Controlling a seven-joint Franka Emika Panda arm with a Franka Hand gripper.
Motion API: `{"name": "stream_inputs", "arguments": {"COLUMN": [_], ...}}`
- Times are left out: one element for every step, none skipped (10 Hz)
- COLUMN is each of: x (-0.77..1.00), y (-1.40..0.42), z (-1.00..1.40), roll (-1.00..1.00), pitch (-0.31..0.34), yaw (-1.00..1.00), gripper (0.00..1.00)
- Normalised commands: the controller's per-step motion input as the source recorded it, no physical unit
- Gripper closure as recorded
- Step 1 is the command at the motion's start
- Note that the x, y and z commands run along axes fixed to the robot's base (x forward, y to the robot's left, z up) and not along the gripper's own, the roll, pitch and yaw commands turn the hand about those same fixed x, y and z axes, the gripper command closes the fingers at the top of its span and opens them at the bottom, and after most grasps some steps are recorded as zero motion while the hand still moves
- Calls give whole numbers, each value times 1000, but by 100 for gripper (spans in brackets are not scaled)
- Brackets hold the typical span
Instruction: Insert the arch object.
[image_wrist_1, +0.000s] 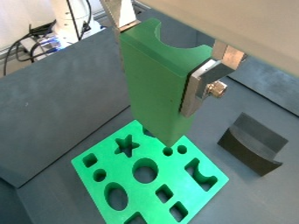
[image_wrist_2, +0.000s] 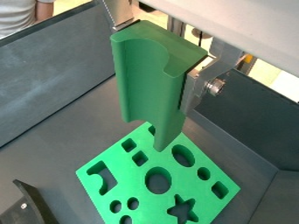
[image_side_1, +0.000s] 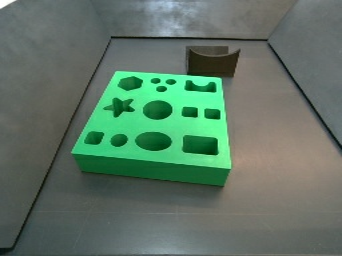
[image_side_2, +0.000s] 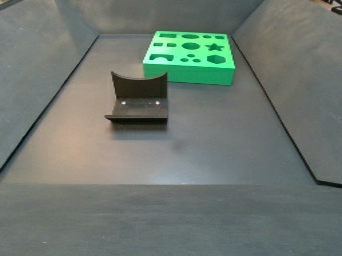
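The arch object (image_wrist_1: 158, 83) is a tall green block with a semicircular notch along one side; it also shows in a wrist view (image_wrist_2: 146, 79). My gripper (image_wrist_1: 163, 66) is shut on it, silver fingers (image_wrist_1: 201, 87) on both flanks, and holds it upright above the green board (image_wrist_1: 117, 188). In both wrist views the block's lower end hangs above the board's edge. The board (image_side_1: 147, 172) lies flat with several shaped holes, among them an arch-shaped hole (image_side_1: 203, 88). The gripper and the block are out of view in both side views.
The dark fixture (image_side_2: 138, 100), notched at its top, stands on the grey floor beside the board (image_side_2: 187, 75); it also shows in a side view (image_side_1: 211, 60) and a wrist view (image_wrist_1: 253, 140). Sloping grey walls (image_side_2: 40, 100) enclose the floor.
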Motion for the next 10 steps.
{"name": "stream_inputs", "arguments": {"x": [963,1000,1000,1000,1000,1000,843,869,794,437], "y": [357,371,371,371,371,360,263,23,0,0], "z": [-1000,-1000,-1000,-1000,-1000,-1000,-1000,-983,-920,-849], "roll": [0,0,0,0,0,0,0,63,90,111], "pitch": [87,61,59,61,60,44,0,-34,-44,-91], "yaw": [-286,-243,-234,-234,-234,-206,-97,-91,-71,26], "gripper": [100,100,100,100,100,100,100,100,100,100]}}
